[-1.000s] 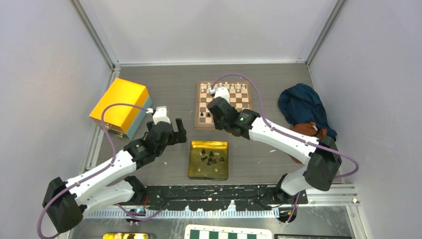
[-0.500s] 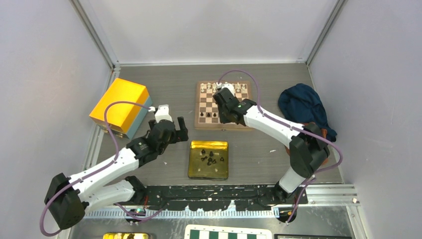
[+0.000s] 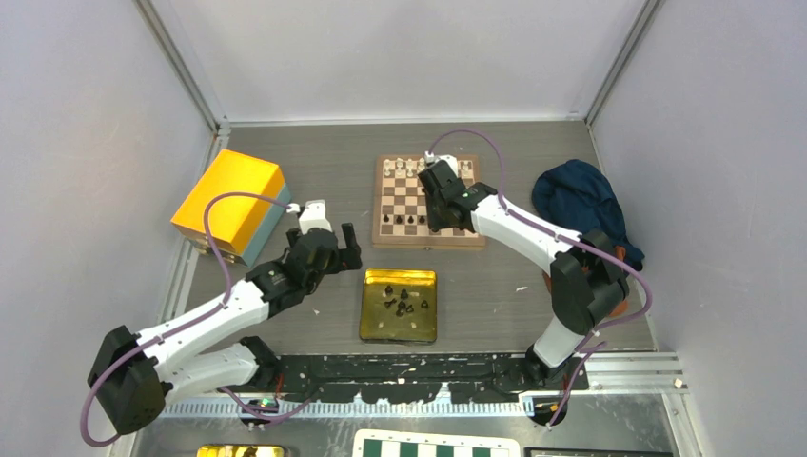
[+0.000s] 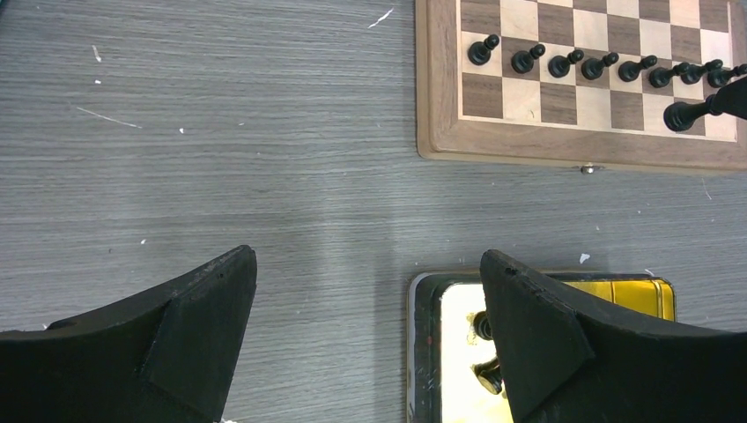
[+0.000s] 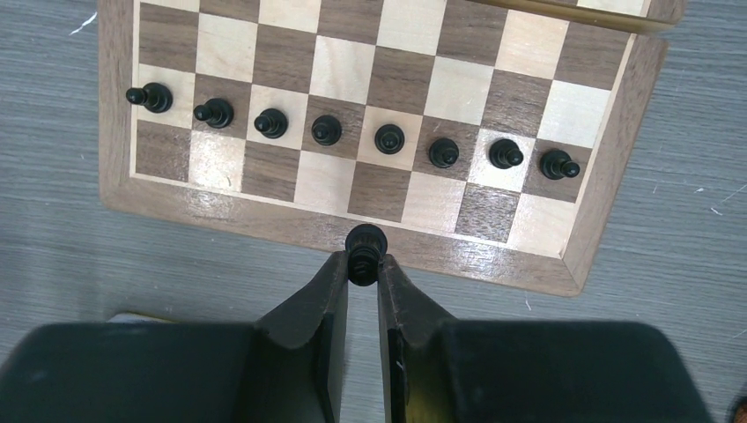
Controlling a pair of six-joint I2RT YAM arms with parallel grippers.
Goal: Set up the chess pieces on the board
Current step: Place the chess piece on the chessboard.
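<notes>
Tabletop (image 3: pixel 314 181): grey wood grain, under both arms.
Board (image 5: pixel 405 88): at the far middle. Its nearest row of squares is bare, and white pieces (image 3: pixel 411 168) stand at its far side.
Gold tray (image 3: pixel 381 324): nearer than the board, with some loose black pieces (image 3: pixel 400 303) lying in it.
Left jaws: spread wide and empty, above the tabletop just left and far of the tray.
Right jaws: closed on one black piece (image 5: pixel 366 242), above the near rim of the board, about its middle.
Black pawns (image 5: pixel 389 138): eight in one line, in the second row from near.
Step in hand, as I judge it: carry the piece a little farther over its near-row square. Lower it straight and upright, and let go only when it stands, without touching the pawns behind.
</notes>
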